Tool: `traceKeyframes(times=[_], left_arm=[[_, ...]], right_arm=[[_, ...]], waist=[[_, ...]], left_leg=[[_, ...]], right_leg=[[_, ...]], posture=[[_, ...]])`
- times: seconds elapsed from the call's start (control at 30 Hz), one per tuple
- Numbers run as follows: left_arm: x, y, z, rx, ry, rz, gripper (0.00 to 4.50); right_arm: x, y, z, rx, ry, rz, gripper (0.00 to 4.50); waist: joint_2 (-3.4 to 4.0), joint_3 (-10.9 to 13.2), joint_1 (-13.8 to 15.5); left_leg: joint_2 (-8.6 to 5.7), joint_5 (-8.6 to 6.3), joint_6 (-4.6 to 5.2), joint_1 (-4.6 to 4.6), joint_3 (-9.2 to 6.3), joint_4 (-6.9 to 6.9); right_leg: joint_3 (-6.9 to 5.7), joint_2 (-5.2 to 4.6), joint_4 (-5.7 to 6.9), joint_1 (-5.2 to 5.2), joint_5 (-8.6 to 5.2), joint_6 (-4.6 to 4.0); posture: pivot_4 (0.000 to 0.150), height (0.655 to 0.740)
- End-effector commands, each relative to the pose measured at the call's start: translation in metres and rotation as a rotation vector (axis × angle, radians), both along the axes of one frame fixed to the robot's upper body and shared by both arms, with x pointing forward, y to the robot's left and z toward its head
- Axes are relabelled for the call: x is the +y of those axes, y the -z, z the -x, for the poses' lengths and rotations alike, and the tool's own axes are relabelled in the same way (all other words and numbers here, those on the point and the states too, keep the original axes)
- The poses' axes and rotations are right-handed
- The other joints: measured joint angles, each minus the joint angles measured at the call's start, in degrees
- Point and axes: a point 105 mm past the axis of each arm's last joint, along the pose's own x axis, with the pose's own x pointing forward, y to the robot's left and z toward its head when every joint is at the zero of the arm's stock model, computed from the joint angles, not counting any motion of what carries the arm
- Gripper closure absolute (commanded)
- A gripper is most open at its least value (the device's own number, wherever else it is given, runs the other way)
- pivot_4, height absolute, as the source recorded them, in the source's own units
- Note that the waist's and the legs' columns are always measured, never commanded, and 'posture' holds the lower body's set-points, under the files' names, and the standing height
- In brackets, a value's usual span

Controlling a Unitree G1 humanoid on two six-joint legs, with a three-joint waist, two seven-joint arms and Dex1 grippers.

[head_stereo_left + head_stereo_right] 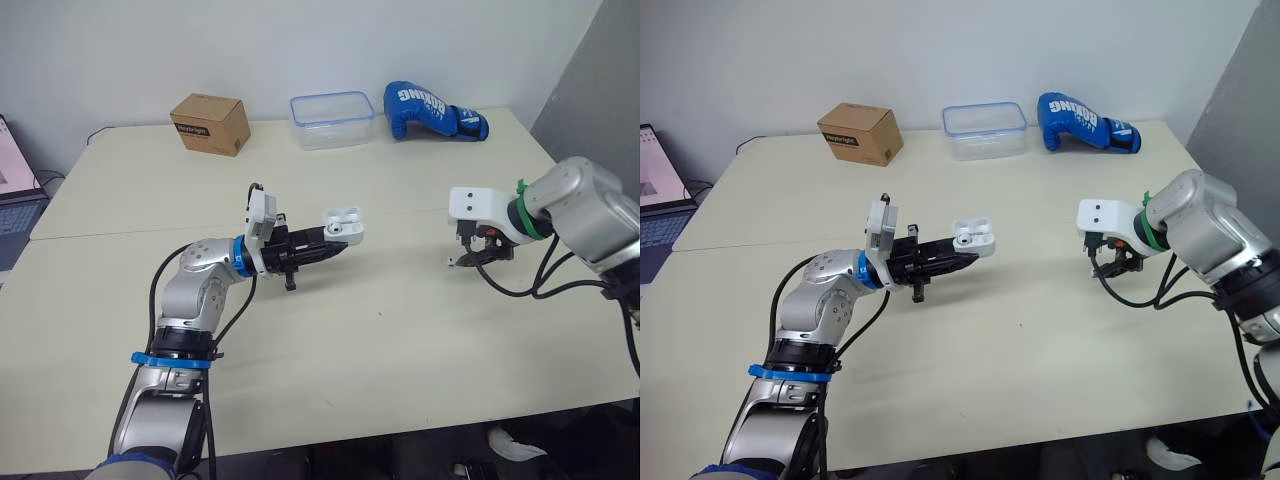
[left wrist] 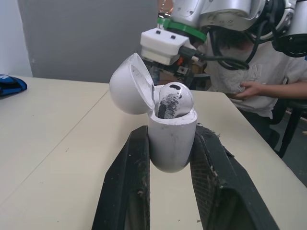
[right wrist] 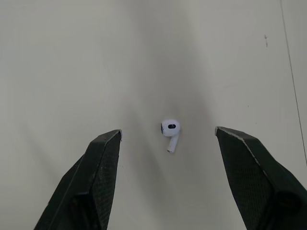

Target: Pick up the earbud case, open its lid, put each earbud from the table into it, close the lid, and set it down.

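Note:
My left gripper (image 1: 338, 241) is shut on the white earbud case (image 1: 342, 226), held above the middle of the table. In the left wrist view the case (image 2: 171, 136) stands upright between the two black fingers, its lid (image 2: 125, 88) swung open, and one earbud (image 2: 175, 98) sits in it. At the right of the table my right gripper (image 1: 480, 255) points down over the tabletop. The right wrist view shows that gripper (image 3: 168, 130) open, with a loose white earbud (image 3: 170, 130) lying on the table between its fingers, clear of both.
Along the table's far edge stand a cardboard box (image 1: 211, 123), a clear plastic container (image 1: 332, 119) and a blue boxing glove (image 1: 432, 110). A laptop (image 1: 15, 190) sits off the left edge. A person (image 2: 259, 72) sits beyond the table's right side.

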Motion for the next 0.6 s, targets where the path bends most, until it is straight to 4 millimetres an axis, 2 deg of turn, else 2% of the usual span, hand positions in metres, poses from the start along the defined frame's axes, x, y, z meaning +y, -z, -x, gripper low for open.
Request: traceKeyframes(times=[0.03, 0.6], left_arm=[[-0.001, -0.009, 0.006, -0.039, 0.015, 0.010, 3.73], [-0.001, -0.002, 0.008, -0.034, 0.009, -0.004, 3.73]], right_arm=[[-0.004, -0.005, -0.010, 0.004, -0.005, 0.050, 1.26], [-0.010, 0.023, -0.027, 0.085, 0.015, 0.141, 1.26]], waist=[[0.00, 0.00, -0.01], [0.01, 0.00, -0.02]], left_leg=[[0.00, 0.00, 0.00, 0.00, 0.00, 0.00], [-0.02, 0.01, -0.02, -0.02, -0.03, 0.02]], right_leg=[[-0.01, 0.00, 0.00, 0.00, 0.00, 0.00], [-0.02, -0.02, 0.01, -0.03, 0.01, -0.01]], posture=[[0.150, 0.7307], [0.150, 0.7307]])
